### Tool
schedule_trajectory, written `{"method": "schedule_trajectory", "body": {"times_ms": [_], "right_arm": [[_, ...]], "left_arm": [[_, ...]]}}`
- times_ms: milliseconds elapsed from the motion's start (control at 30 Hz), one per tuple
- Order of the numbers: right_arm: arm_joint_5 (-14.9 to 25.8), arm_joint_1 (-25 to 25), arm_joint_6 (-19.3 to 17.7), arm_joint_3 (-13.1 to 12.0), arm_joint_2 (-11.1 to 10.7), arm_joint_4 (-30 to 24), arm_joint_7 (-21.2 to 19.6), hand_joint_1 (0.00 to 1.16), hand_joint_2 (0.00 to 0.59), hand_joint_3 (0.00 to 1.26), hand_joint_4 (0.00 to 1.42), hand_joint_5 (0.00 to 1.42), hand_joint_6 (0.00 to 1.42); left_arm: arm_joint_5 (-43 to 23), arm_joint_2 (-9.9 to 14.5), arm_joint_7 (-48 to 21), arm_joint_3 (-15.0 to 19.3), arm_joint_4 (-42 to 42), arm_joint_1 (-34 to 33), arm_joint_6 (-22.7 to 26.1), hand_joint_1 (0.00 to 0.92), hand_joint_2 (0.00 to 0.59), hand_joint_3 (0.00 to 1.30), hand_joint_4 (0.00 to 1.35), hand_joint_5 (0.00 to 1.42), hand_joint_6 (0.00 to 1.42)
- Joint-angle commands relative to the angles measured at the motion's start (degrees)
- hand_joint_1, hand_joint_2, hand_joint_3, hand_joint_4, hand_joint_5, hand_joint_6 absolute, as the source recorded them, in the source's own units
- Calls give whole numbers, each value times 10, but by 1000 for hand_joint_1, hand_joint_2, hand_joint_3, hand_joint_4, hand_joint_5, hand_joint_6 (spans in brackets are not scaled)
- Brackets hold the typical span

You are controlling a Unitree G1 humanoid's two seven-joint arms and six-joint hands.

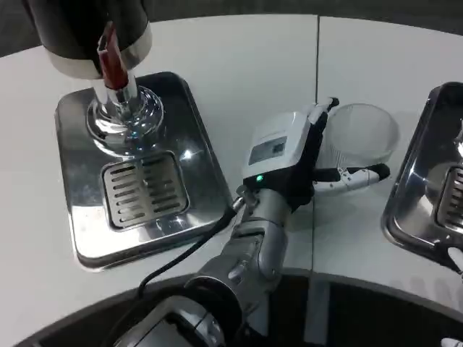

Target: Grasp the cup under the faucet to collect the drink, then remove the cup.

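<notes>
Head view: left hand (pixel 300 155) spread around clear plastic cup (pixel 359 137) above table (pixel 246 58), grip not visibly closed. Wrap cup wall gently, avoid crushing. Carry upright to drip tray grate (pixel 143 192) beneath faucet (pixel 119 90).

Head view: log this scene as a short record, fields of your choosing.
cup: clear, looks empty, above the white table, right of the dispenser tray, not under the faucet
left hand: against the cup's left side, thumb across its near side; grip unclear
faucet: red handle, above the drip grate
second tray: right edge, partly seen
</notes>
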Motion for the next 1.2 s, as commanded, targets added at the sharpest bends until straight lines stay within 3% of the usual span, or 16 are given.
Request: {"method": "schedule_trajectory", "body": {"times_ms": [33,233,300,400,467,567,633,800,1200], "right_arm": [[7,9,4,-5,5,-10,6,126,477,0,0,0,0],[13,18,8,-13,7,-15,9,126,477,0,0,0,0],[14,19,9,-15,7,-15,8,126,477,0,0,0,0],[19,19,12,-20,6,-13,9,126,477,0,0,0,0],[20,19,12,-20,5,-12,10,126,477,0,0,0,0],[21,18,12,-19,5,-12,10,126,477,0,0,0,0],[22,17,14,-18,4,-11,11,126,477,0,0,0,0],[22,14,15,-15,3,-10,11,125,473,0,0,0,0],[20,5,12,2,4,-11,12,116,470,0,0,0,0]], "left_arm": [[-1,-70,-9,-5,7,-10,9,423,88,268,233,436,391],[-3,-79,-5,-4,8,-14,11,454,97,343,305,510,487],[-4,-81,3,-2,8,-16,13,471,101,429,390,612,635],[3,-82,17,-7,8,-22,22,558,136,688,697,911,992],[5,-83,22,-10,8,-25,26,568,151,796,878,1074,1155],[3,-83,26,-11,8,-25,27,594,189,918,1021,1248,1335],[3,-82,31,-13,8,-26,26,605,212,949,1039,1287,1368],[3,-77,46,-16,5,-28,22,602,197,947,1062,1299,1395],[1,-45,89,-17,-12,-14,-4,637,100,948,1022,1265,1400]]}}
